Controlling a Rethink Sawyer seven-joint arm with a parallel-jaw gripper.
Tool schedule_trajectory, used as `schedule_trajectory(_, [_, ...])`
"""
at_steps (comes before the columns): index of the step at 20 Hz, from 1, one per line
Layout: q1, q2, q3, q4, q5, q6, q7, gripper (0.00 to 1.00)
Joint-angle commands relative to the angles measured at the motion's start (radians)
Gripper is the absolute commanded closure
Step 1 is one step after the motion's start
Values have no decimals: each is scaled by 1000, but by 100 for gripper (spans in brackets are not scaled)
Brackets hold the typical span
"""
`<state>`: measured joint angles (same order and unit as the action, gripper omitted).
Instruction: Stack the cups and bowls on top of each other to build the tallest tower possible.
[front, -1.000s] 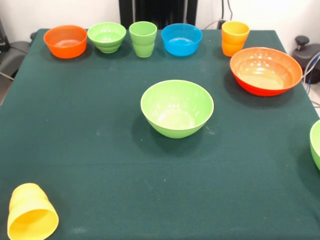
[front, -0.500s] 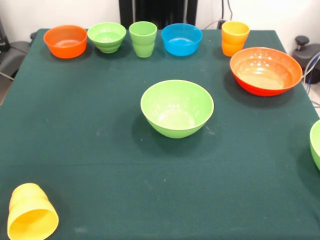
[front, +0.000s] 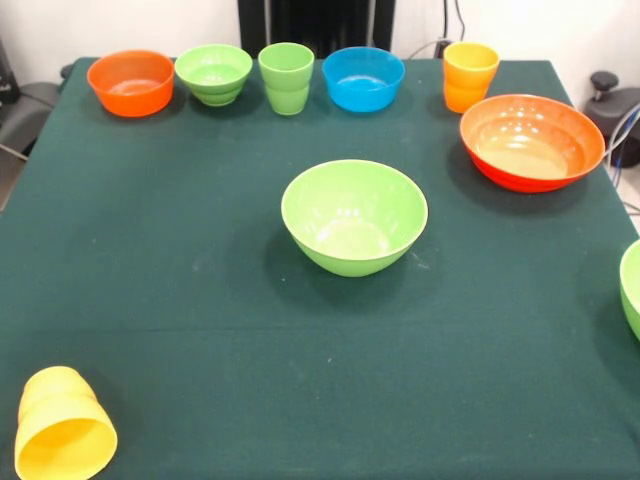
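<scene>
1. No gripper or arm shows over the table, so I cannot tell how the jaws stand or which way any piece lies from them.
2. The large light green bowl (front: 354, 216) sits upright mid-table, apart from everything else; probably the tower's base.
3. The yellow cup (front: 63, 427) lies tipped at the near left corner, mouth toward the camera, long axis running near to far.
4. Nothing is stacked yet.
</scene>
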<state>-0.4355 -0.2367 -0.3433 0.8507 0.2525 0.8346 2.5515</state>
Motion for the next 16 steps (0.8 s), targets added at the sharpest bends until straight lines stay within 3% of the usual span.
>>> schedule_trajectory(1, [36, 8, 92, 121, 11, 56, 84, 100])
schedule_trajectory(16, [91, 63, 54, 58, 69, 61, 201, 100])
